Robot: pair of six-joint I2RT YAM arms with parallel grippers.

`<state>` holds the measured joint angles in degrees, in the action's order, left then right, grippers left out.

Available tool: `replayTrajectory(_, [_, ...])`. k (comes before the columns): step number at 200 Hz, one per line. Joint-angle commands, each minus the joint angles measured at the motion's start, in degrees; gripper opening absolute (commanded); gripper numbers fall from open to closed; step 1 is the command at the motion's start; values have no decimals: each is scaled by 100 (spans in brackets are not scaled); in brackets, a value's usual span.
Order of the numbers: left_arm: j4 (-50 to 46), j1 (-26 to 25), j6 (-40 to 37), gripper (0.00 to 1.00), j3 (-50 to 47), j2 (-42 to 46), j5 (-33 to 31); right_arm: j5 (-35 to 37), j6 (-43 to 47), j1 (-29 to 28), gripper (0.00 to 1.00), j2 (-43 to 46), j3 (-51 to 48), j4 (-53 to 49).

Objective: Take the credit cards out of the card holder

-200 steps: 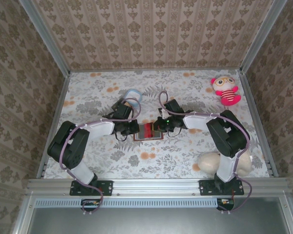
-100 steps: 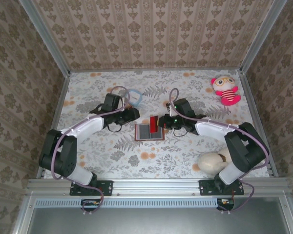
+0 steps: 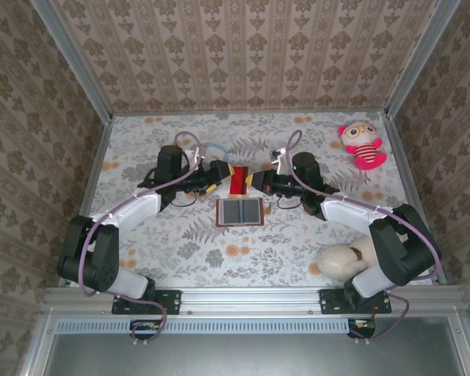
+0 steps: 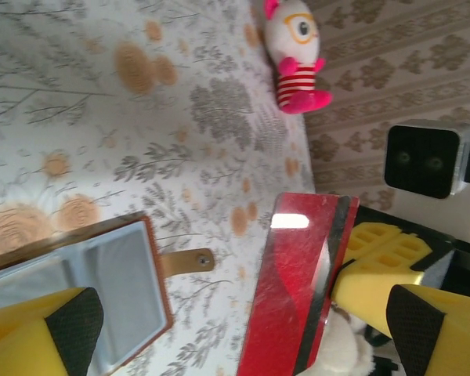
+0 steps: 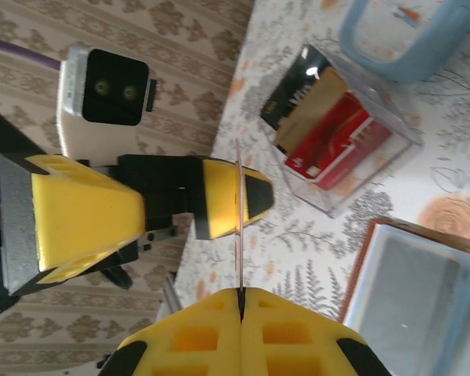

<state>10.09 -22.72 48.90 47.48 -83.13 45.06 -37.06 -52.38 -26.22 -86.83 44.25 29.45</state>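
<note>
The card holder (image 3: 240, 211) lies open and flat on the flowered table, with a brown rim and pale blue-grey inner faces (image 4: 102, 274) (image 5: 423, 274). Just behind it a red credit card (image 3: 237, 179) hangs upright in the air. My right gripper (image 3: 253, 180) is shut on the card's edge. In the right wrist view the card (image 5: 240, 211) runs edge-on out of the pinched yellow fingers (image 5: 240, 294). My left gripper (image 3: 219, 175) faces it, open, its fingers on either side of the card (image 4: 298, 290) without touching it (image 4: 243, 321).
A clear plastic box (image 5: 337, 129) with red and dark cards sits behind the holder, beside a light blue ring (image 3: 215, 150). A pink doll (image 3: 363, 146) stands at the back right. A cream plush (image 3: 341, 262) lies near the right arm's base. Patterned walls enclose the table.
My right gripper has pulled the red card out of the holder and lifted it toward the back. My left gripper has let go of the holder, opened wide and swung up around the card.
</note>
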Motion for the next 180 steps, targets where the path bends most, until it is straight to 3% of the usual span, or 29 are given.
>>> replayTrajectory(1, [619,33,242,96,-33,94,589,-355,-545,38,0,63,-96,884])
replayTrajectory(38, [1239,13,620,89,-175,70,802,-473,-959,47,0,-33,-171,1498])
replayTrajectory(80, [1921,24,1001,57,-257,-107,945,-504,-1134,55,0,-144,-171,1757])
replayTrajectory(148, [2384,55,1264,17,-284,-100,1091,-518,-1126,64,0,-185,-190,1694])
replayTrajectory(166, [2273,99,1147,0,-261,-16,1060,-582,-949,115,5,-186,-115,1369])
replayTrajectory(180, [1836,144,835,0,-203,99,943,-611,-711,198,16,-124,-38,876])
